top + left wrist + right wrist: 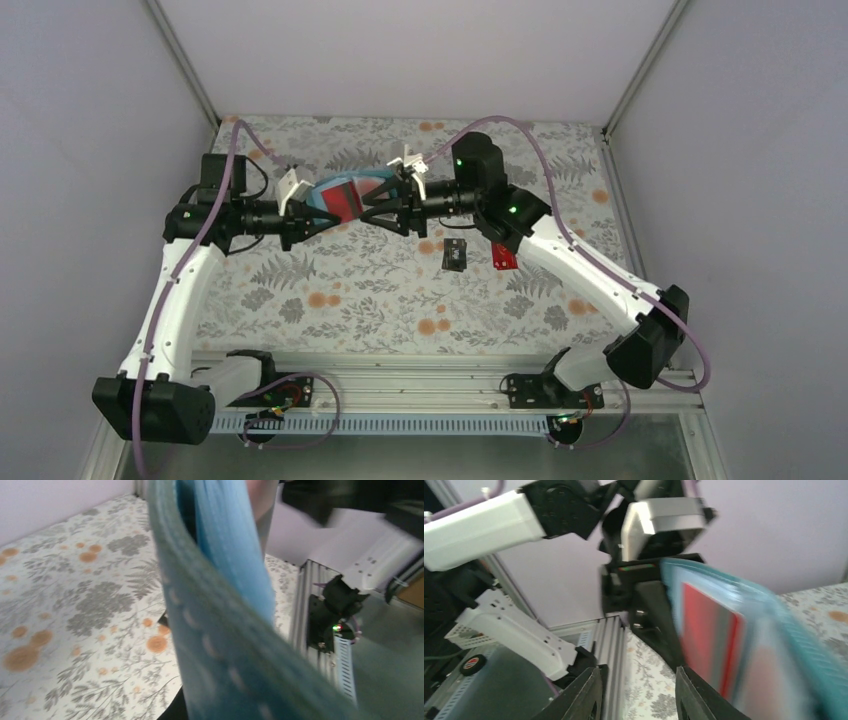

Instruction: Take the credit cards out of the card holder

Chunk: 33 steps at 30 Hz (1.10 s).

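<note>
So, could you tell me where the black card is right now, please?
In the top view, the black card lies on the flowered cloth, right of centre, just left of a red card partly under the right arm.

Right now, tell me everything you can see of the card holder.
The card holder is a teal-blue folding wallet with lighter blue inner faces, soft-looking, pale stitches along its edge. It hangs open above the floral cloth, one edge pinched by the left gripper. A red card shows in a pocket. The open right gripper is beside its other edge.
</note>
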Motion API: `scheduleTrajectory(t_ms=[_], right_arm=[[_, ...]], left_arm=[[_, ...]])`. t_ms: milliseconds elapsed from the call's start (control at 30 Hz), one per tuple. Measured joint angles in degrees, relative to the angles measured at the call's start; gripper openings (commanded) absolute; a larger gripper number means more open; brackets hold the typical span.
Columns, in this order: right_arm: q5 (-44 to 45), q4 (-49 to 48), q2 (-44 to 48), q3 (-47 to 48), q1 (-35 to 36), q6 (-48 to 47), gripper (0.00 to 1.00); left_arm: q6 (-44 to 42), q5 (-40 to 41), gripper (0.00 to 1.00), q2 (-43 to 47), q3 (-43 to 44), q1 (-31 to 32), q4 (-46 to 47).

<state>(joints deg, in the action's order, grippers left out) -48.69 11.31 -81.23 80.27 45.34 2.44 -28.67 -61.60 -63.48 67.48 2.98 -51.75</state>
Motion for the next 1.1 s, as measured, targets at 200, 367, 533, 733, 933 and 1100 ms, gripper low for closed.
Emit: scheduleTrajectory(t_ms=[200, 367, 533, 733, 933, 1100], right_arm=[[1.57, -0.42, -0.76, -0.44, -2.54, 2.86, 0.35], [0.92, -0.85, -1.77, -0.44, -2.95, 4.0, 0.36], [-2.73, -1.44, -3.56, -0.26, -2.93, 4.17, 0.33], [-6.95, -1.22, -5.75, 0.48, -1.99, 2.73, 0.2], [-8.11, -1.16, -6.03, 0.66, -1.7, 1.25, 0.04], [-8.07, -1.16, -6.03, 0.66, -1.7, 0.57, 0.04]], left_arm=[[-4.22, -5.27, 0.02, 0.61, 0.0, 0.0, -3.63], [-8.61, -8.24, 0.03, 0.61, 0.24, -0.07, -7.45], [-11.63, -9.9, 0.02, 0.61, 0.66, -0.31, -10.19], [-12.04, -10.03, 0.03, 0.61, 0.66, -0.31, -10.56], [-12.04, -10.4, 0.02, 0.66, 0.66, -0.31, -10.58], [-12.04, -10.54, 0.08, 0.66, 0.66, -0.31, -10.71]])
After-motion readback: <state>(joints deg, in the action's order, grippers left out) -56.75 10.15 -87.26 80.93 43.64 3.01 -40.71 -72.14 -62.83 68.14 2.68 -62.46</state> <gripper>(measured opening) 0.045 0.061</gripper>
